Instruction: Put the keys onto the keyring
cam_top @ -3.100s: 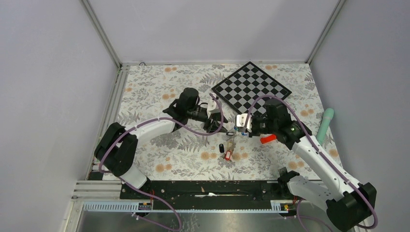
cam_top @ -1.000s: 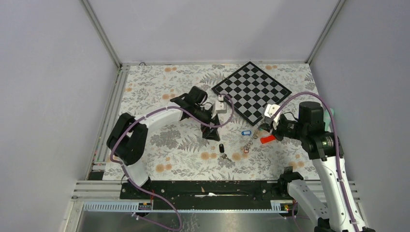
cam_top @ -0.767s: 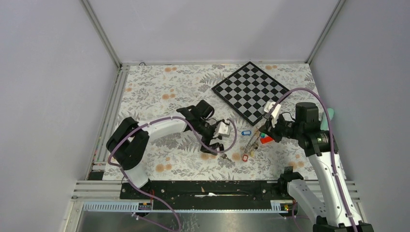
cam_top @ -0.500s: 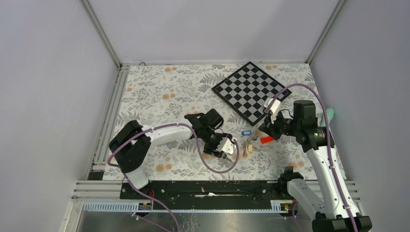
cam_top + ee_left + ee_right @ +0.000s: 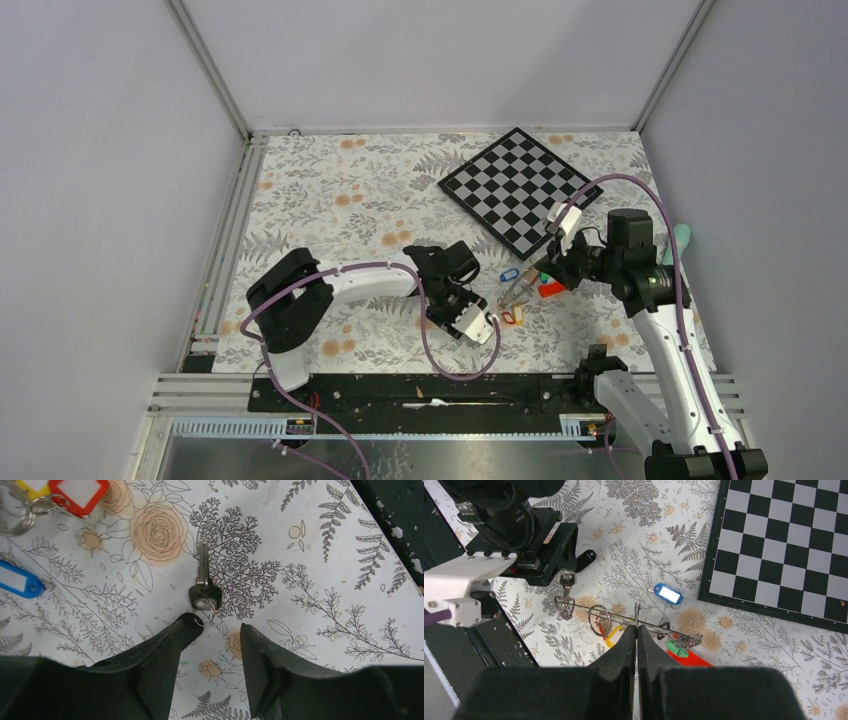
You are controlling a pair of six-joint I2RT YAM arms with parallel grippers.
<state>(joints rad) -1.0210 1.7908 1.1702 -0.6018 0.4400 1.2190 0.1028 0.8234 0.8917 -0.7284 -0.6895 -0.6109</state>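
**Left jaws half open over a loose key; right jaws shut on the keyring.**
A black-headed key (image 5: pixel 202 587) lies flat on the table (image 5: pixel 325 595) just ahead of the left gripper (image 5: pixel 219 626), its small split ring linked to a black oval fob, ungripped. The right gripper (image 5: pixel 636 630) pinches what looks like a thin wire keyring (image 5: pixel 589 610) carrying a yellow-tagged key (image 5: pixel 615 635). A blue-tagged key (image 5: pixel 669 594) lies apart. The table's dark edge rail (image 5: pixel 395 510) is near; bare cloth lies between.

Left arm (image 5: pixel 365 283) and right arm (image 5: pixel 668 335): white link shells, black joint housings, one purple cable looped along each. Left gripper (image 5: pixel 219 627): fingers (image 5: pixel 165 655) matte black, wedge-shaped, rounded tips. White wrist camera block (image 5: pixel 469 575) with small screws on its top edge.
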